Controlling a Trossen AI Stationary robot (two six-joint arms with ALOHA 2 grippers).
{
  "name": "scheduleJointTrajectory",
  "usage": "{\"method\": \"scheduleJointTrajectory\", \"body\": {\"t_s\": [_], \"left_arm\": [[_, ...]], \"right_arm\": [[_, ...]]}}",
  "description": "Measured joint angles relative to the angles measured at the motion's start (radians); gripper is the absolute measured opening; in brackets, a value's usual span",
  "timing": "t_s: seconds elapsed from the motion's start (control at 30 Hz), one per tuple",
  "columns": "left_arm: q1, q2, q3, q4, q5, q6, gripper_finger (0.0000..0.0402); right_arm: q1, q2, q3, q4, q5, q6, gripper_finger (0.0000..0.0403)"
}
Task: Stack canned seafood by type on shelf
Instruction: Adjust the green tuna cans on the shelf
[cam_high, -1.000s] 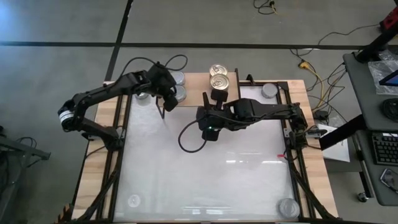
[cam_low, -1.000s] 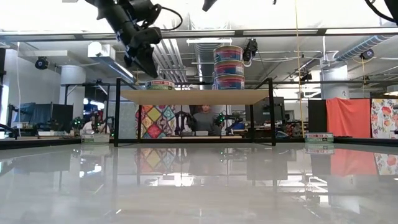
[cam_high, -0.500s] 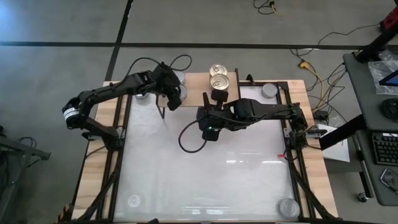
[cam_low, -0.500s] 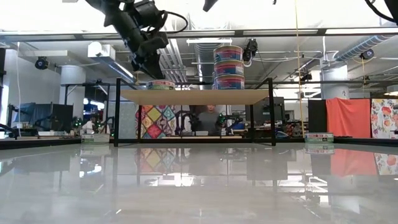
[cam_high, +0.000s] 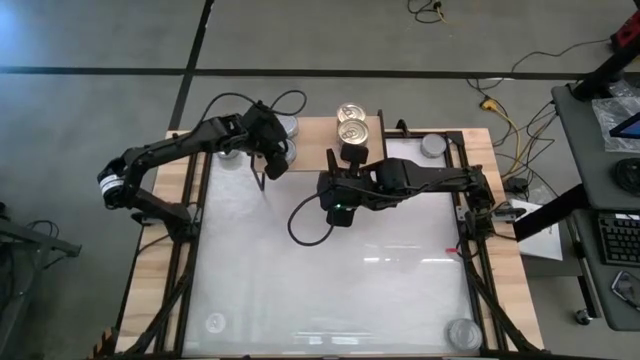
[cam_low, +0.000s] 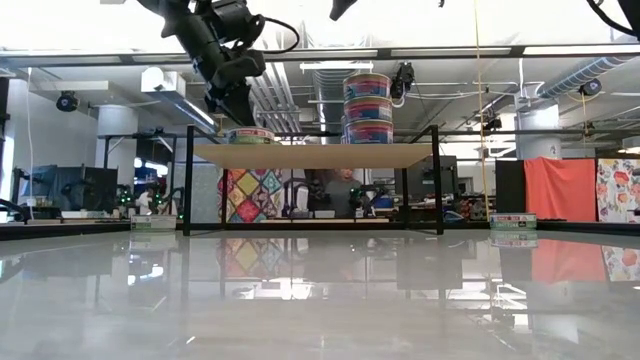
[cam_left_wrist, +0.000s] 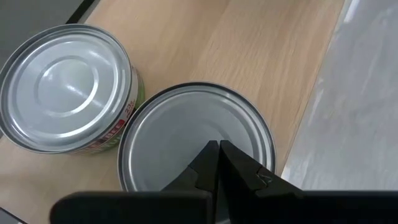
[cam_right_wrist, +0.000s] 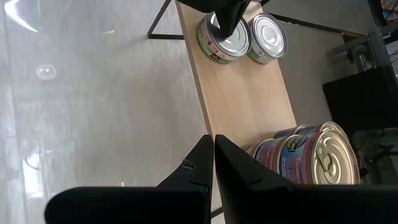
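While left pincer (cam_left_wrist: 217, 163) hangs clenched, empty, over two silver-grey round tins (cam_left_wrist: 196, 146) side by side on light-wood shelf (cam_high: 318, 145), a downward nudge could slide one off edge. Gold-lidded tin stack (cam_low: 368, 107) sits farther along; right pincer (cam_right_wrist: 213, 157) clenched, empty, above worktop (cam_high: 330, 280).
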Motion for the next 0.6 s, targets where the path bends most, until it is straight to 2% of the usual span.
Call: {"method": "scheduleJointTrajectory", "body": {"t_s": [0.3,0.6], "left_arm": [[0.000,0.001,0.003,0.010,0.001,-0.006,0.0006],[0.000,0.000,0.003,0.020,0.001,-0.007,0.0078]], "right_arm": [[0.000,0.000,0.000,-0.008,-0.010,-0.016,0.0012],[0.000,0.000,0.000,-0.007,-0.010,-0.008,0.0055]]}}
